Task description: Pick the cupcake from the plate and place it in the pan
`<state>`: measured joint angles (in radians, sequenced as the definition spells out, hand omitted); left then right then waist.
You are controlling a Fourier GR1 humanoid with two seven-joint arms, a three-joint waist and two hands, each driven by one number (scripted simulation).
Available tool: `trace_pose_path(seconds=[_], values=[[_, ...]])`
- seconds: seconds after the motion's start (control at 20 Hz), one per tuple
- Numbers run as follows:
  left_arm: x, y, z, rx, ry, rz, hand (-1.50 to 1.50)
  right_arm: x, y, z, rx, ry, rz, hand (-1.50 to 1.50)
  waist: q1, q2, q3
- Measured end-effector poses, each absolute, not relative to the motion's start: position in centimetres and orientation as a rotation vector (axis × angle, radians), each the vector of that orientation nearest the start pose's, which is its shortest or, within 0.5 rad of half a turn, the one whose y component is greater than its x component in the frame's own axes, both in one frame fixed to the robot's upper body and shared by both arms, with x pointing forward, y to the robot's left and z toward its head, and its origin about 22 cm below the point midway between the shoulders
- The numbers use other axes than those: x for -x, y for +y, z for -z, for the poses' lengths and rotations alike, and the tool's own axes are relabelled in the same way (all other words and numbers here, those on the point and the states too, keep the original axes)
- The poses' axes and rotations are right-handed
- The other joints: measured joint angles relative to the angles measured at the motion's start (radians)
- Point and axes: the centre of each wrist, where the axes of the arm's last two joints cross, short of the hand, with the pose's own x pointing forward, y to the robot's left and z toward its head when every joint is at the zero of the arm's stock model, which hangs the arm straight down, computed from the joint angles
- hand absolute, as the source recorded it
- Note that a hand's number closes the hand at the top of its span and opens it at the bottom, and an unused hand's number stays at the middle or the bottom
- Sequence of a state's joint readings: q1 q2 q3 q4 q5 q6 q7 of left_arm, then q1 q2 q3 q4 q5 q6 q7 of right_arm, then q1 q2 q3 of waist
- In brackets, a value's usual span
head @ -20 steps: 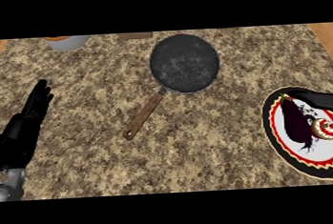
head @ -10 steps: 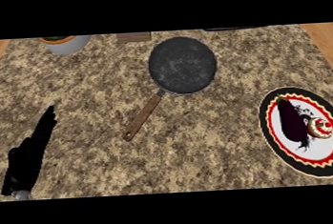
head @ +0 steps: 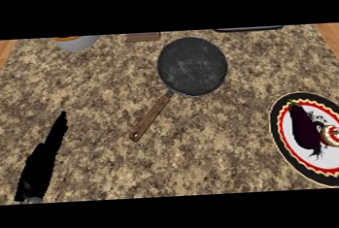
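Note:
The dark round pan [head: 192, 66] lies at the counter's middle back, its brown handle [head: 150, 119] pointing toward the lower left. A white plate [head: 298, 154] with a red and yellow rim sits at the right edge. The cupcake [head: 336, 137], red and white, stands on the plate's right half. An eggplant lies on the plate, right beside the cupcake on its left; my right hand is out of view. My left hand [head: 42, 162] rests open at the lower left, fingers straight and pointing up, far from the pan.
A grey bowl [head: 76, 42] with something orange in it stands at the back left. A small brown block [head: 142, 37] and a dark flat object [head: 247, 29] lie along the back edge. Wooden strips border the granite counter [head: 92, 91] left and right.
My right hand has left the view. My left hand has sunk toward the lower left.

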<state>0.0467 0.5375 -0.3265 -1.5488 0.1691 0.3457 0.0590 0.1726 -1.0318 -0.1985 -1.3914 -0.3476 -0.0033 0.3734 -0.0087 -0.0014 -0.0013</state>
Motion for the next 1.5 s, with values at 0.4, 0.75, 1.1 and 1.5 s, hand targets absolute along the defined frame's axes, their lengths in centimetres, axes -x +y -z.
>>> trace_pose_path(seconds=[0.4, 0.75, 1.1, 1.5], values=[[-22.3, 28.1, -1.0, -0.332, -1.381, 0.259, 0.0, -23.3, -47.8, -16.7, 0.669, -0.833, -0.28, -1.5, 0.018, 0.002, 0.001], [-22.6, 27.9, -0.8, -0.318, -1.388, 0.267, 0.0, -27.0, -46.3, -16.9, 0.603, -0.713, -0.36, -1.5, 0.027, 0.004, 0.001], [-22.9, 27.8, -0.7, -0.331, -1.387, 0.269, 0.0, -29.4, -44.5, -16.3, 0.572, -0.547, -0.5, -1.5, 0.025, 0.004, 0.001], [-22.2, 27.9, -0.5, -0.333, -1.388, 0.259, 0.0, -31.2, -42.7, -14.4, 0.537, -0.482, -0.545, -1.5, 0.019, 0.002, 0.001]])
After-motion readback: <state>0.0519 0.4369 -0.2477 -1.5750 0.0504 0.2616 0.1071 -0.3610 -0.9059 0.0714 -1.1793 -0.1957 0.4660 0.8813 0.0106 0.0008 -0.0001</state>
